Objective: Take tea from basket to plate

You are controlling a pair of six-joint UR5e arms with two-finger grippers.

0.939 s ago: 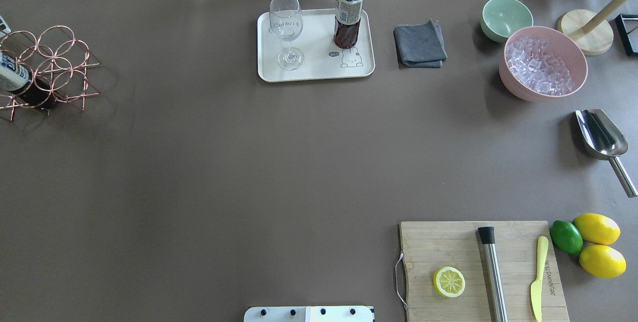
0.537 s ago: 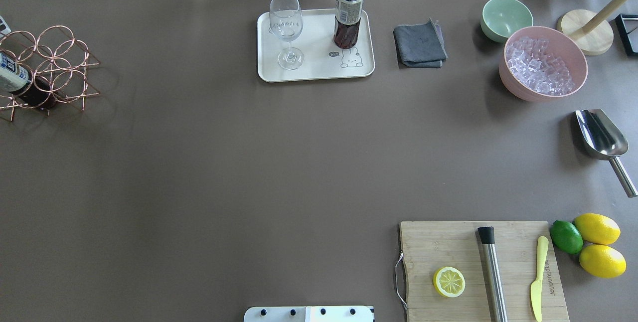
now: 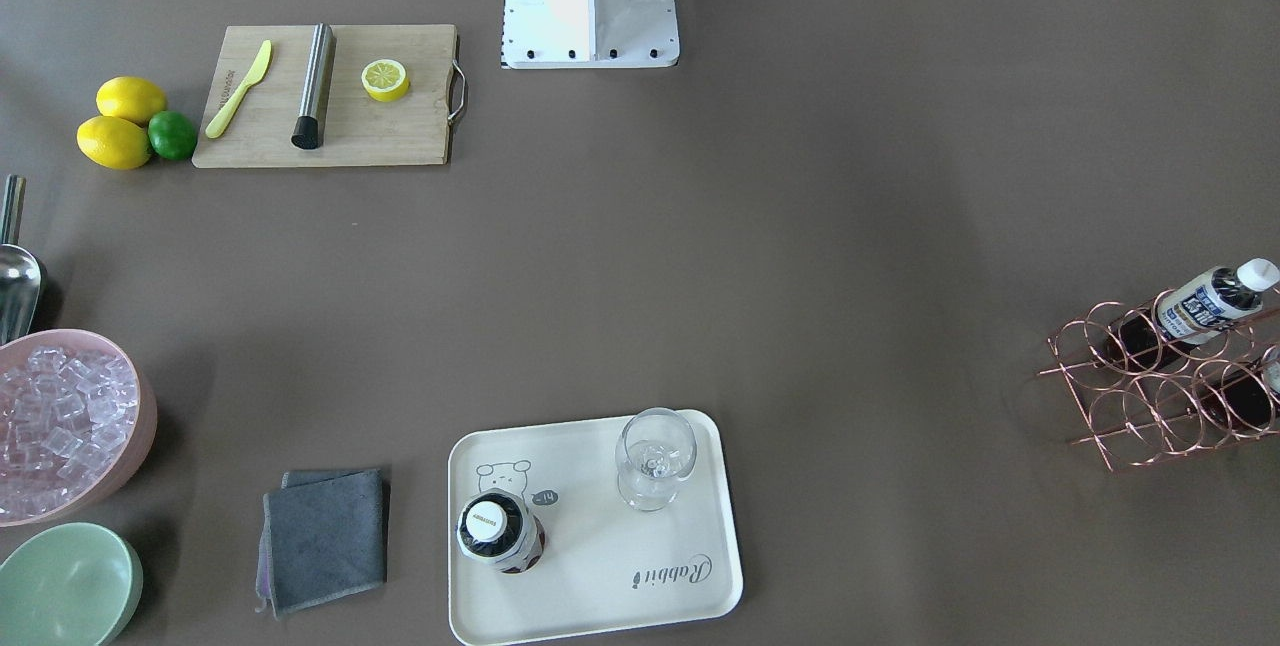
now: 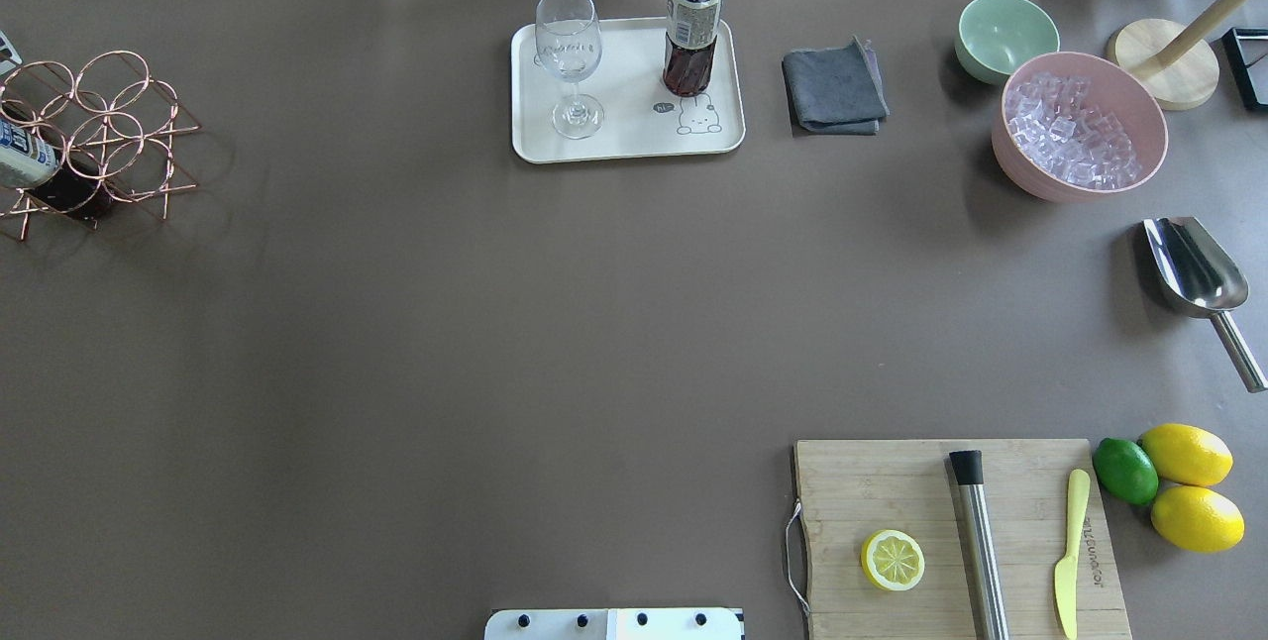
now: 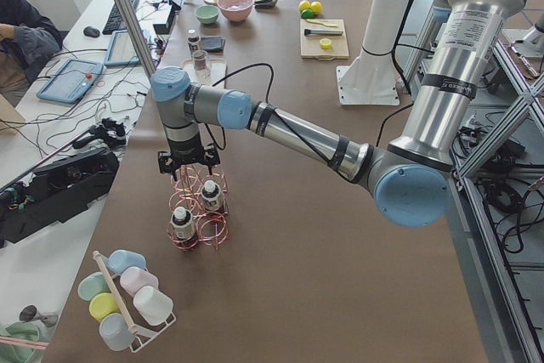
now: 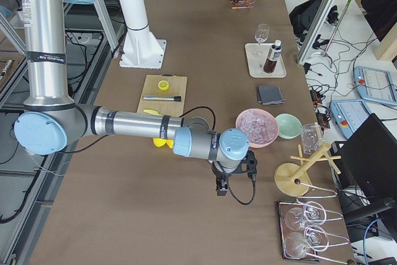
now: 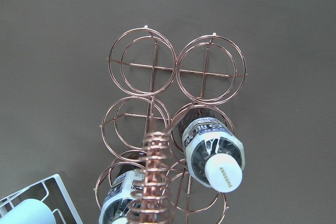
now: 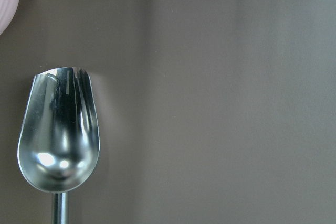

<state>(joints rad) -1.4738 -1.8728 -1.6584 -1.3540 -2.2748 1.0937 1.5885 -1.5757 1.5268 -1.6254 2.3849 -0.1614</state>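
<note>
My left end effector [image 5: 189,166] hangs directly above the basket [image 7: 156,65] at the left edge of the counter [image 4: 495,323], its camera looking straight down the rings; it stands almost fully open. One tea [image 7: 212,150] stands upright in a ring, cap raised, so I judge its neck the easiest grip; a second tea [image 7: 119,205] stands beside it. A third tea [image 4: 691,36] stands upright on the plate [image 4: 624,140], right of the wine glass [image 4: 570,55]. The right end effector [image 6: 222,189] hovers over the scoop [image 8: 58,135], well clear of the work; it is wide open.
</note>
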